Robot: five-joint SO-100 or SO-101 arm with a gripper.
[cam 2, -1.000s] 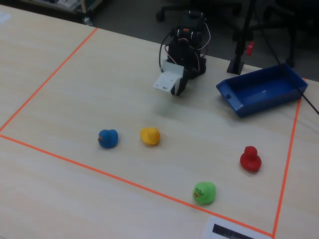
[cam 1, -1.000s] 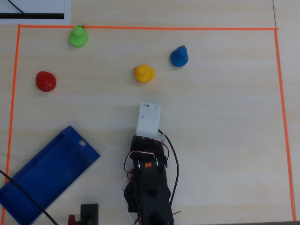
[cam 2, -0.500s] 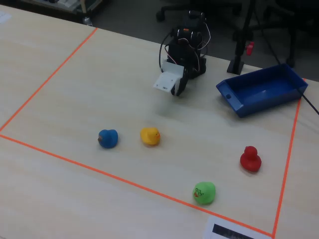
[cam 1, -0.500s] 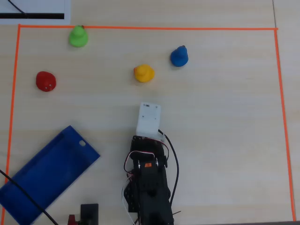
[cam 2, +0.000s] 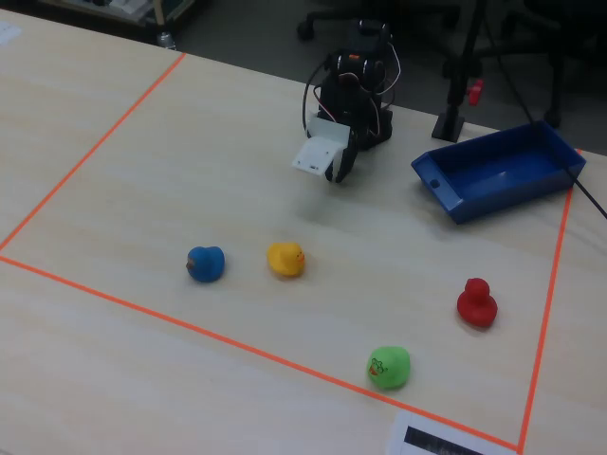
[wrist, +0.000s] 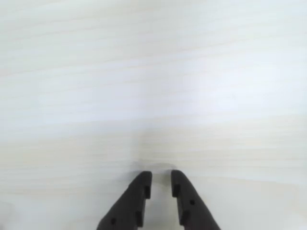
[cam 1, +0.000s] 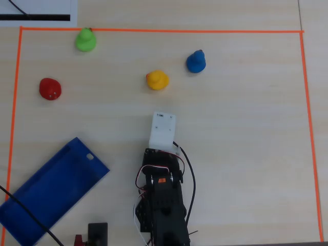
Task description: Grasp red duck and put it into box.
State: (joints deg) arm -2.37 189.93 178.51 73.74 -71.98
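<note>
Wrist view is showing the gripper (wrist: 159,178) hanging over bare pale table (wrist: 153,72), its two dark fingers (wrist: 139,189) nearly together with only a narrow slit between them and nothing held. Overhead view is showing the arm (cam 1: 163,205) sitting at the bottom middle, with the yellow duck (cam 1: 157,80) and blue duck (cam 1: 196,61) lying ahead of it. The red duck (cam 1: 50,88) is resting well apart at far left, outside the box (cam 1: 46,195), which is lying at lower left, and the green duck (cam 1: 85,40) is sitting by the orange tape line (cam 1: 154,31).
</note>
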